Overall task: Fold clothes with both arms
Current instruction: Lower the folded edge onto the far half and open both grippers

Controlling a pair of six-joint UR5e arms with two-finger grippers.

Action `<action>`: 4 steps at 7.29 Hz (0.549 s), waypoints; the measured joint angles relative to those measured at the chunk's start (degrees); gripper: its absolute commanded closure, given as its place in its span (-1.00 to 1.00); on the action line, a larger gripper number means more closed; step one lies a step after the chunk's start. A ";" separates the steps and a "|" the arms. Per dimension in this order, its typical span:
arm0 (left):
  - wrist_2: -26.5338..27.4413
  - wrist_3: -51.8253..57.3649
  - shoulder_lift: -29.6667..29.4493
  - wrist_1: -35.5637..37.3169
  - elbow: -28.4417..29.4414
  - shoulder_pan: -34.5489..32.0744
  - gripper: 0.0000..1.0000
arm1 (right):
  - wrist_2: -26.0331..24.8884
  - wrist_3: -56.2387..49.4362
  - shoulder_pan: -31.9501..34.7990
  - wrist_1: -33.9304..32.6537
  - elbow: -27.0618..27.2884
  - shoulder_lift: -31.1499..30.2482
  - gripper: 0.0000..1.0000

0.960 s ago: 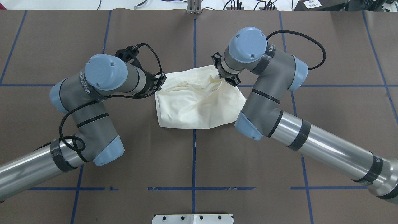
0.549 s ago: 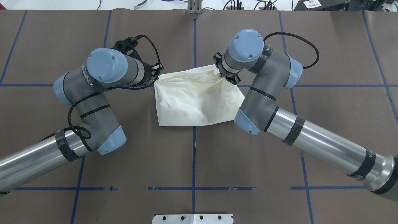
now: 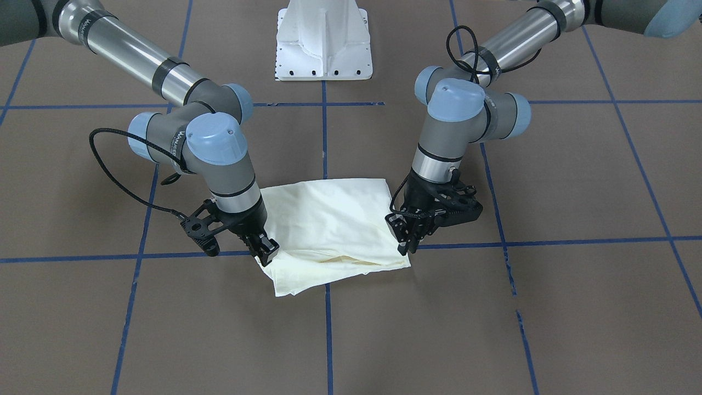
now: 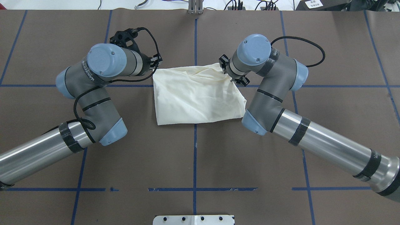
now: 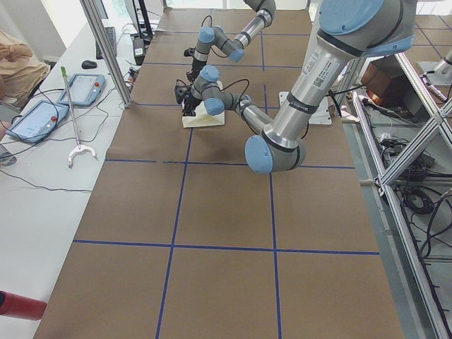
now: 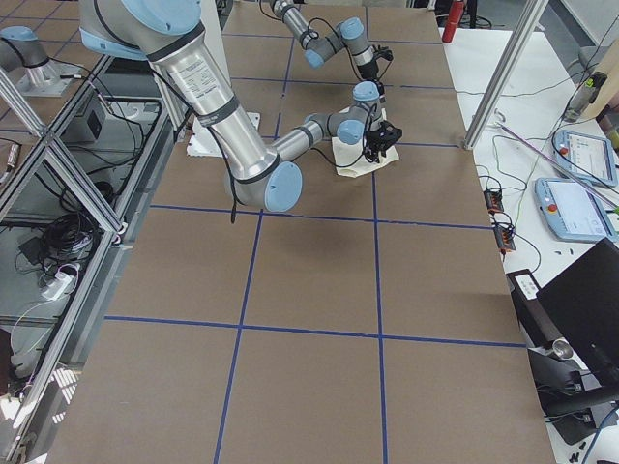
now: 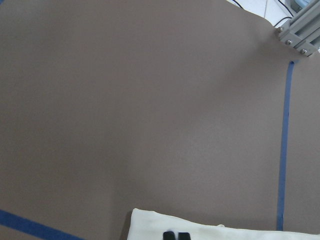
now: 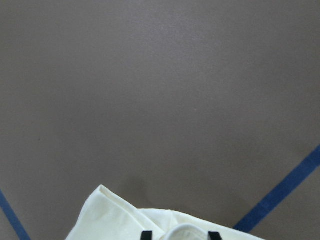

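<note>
While the left claw (image 3: 408, 241) and right claw (image 3: 267, 251) each open at a shirt (image 3: 329, 219) corner (plain side up), let that edge go. Move both away.

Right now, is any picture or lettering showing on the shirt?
No, the overhead view shows only plain cream fabric on the folded shirt.
</note>
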 measured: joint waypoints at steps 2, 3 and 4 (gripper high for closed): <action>-0.78 0.36 -0.19 -1.67 -1.32 -1.06 0.09 | 0.05 -1.24 0.34 0.60 0.58 0.03 -1.00; -2.31 0.07 0.70 -1.69 -3.76 -1.21 0.87 | 0.31 -1.25 0.42 0.59 1.60 -0.12 -1.00; -4.72 -1.58 3.09 -1.43 -7.68 -0.60 1.00 | 1.45 -1.15 0.47 0.58 3.44 -1.03 -1.00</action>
